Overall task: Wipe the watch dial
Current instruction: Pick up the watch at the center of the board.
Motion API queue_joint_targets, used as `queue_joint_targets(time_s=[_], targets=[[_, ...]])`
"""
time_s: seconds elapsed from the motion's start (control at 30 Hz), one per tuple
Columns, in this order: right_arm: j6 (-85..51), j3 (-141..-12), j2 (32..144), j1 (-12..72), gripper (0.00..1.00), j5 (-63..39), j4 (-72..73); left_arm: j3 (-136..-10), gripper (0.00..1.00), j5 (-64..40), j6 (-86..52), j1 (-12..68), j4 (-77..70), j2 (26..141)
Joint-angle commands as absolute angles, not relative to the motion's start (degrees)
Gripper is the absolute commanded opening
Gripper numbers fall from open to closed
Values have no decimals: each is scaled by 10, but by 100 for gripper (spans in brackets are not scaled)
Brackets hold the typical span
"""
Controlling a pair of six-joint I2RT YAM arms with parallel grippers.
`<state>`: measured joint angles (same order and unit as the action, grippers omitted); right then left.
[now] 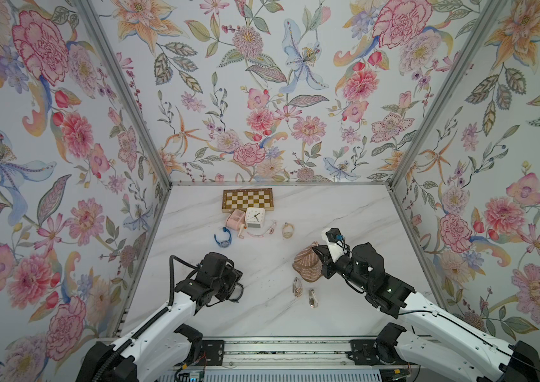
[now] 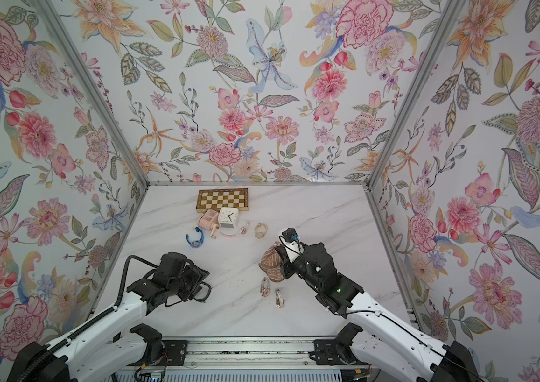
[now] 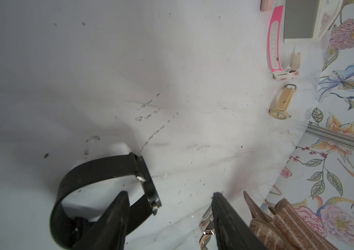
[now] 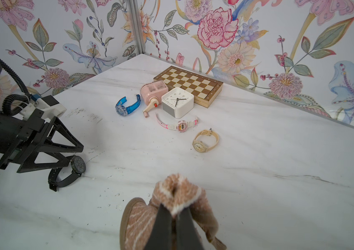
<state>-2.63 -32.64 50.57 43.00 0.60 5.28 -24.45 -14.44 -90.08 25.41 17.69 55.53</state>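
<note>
A black watch (image 4: 77,166) stands on its edge on the marble table, its dark dial facing the right arm and its strap (image 3: 89,173) looped behind it. My left gripper (image 3: 169,195) is open, one finger (image 3: 117,207) just in front of the strap, with nothing between the jaws. In both top views the watch (image 1: 238,293) (image 2: 206,292) peeks out beside the left wrist. My right gripper (image 4: 173,213) is shut on a brown striped cloth (image 4: 178,192), hanging bunched over the table at mid right (image 1: 306,264), apart from the watch.
At the back stand a chessboard (image 1: 247,199), a white clock (image 1: 255,217) and a pink sharpener (image 1: 235,220). Blue (image 1: 224,237), pink-white (image 1: 263,231) and beige (image 1: 287,230) watches lie nearby. Two small watches (image 1: 297,287) (image 1: 312,297) lie below the cloth.
</note>
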Motion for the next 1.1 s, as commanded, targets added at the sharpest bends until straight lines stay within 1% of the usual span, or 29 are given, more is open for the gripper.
queue_joint_targets(time_s=[0.0, 0.13, 0.33, 0.53, 0.67, 0.8, 1.07], targets=[[-32, -319, 508, 424, 0, 3, 80, -241, 60, -159, -875, 240, 166, 571], [-32, -316, 503, 422, 0, 2, 81, -251, 60, -165, -843, 220, 150, 609], [-33, -317, 500, 421, 0, 1, 73, -324, 60, -177, -764, 219, 141, 718], [-39, -318, 498, 421, 0, -1, 67, -424, 61, -172, -657, 238, 179, 805], [-41, -323, 503, 422, 0, -2, 66, -494, 60, -204, -584, 261, 216, 877], [-43, -334, 507, 425, 0, -5, 60, -521, 60, -232, -533, 267, 241, 936], [-43, -341, 502, 429, 0, -1, 52, -571, 59, -170, -456, 269, 315, 990]])
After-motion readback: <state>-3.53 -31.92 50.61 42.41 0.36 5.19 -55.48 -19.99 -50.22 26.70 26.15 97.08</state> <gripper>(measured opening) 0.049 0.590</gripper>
